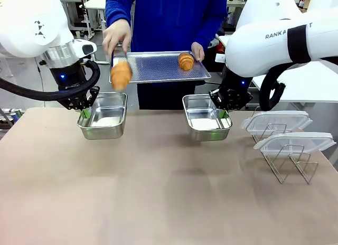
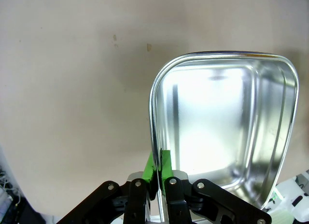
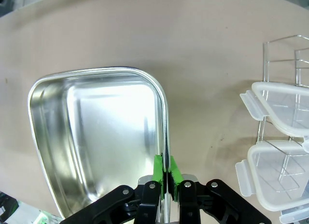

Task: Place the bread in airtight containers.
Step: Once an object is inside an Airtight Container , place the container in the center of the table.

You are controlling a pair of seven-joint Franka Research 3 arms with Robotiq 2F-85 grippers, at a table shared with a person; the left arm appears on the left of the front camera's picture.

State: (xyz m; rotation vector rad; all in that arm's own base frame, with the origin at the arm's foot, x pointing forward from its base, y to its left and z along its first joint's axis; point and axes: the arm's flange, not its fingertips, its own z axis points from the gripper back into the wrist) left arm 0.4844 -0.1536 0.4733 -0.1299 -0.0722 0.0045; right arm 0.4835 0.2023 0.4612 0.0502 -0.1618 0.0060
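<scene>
Two empty steel containers are held above the table. My left gripper (image 1: 85, 112) (image 2: 159, 167) is shut on the rim of the left container (image 1: 104, 116) (image 2: 227, 132). My right gripper (image 1: 224, 113) (image 3: 166, 173) is shut on the rim of the right container (image 1: 206, 118) (image 3: 96, 137). Across the table a person's hand (image 1: 116, 36) holds tongs gripping one croissant (image 1: 121, 75) in the air just above and behind the left container. A second croissant (image 1: 185, 61) lies on the perforated metal tray (image 1: 153, 66) that the person's other hand holds.
Two clear plastic clip lids (image 1: 277, 121) (image 1: 294, 142) rest on a wire rack (image 1: 289, 161) at the table's right side; in the right wrist view the lids (image 3: 280, 151) lean on the rack (image 3: 285, 55). The near half of the brown table (image 1: 158, 203) is bare.
</scene>
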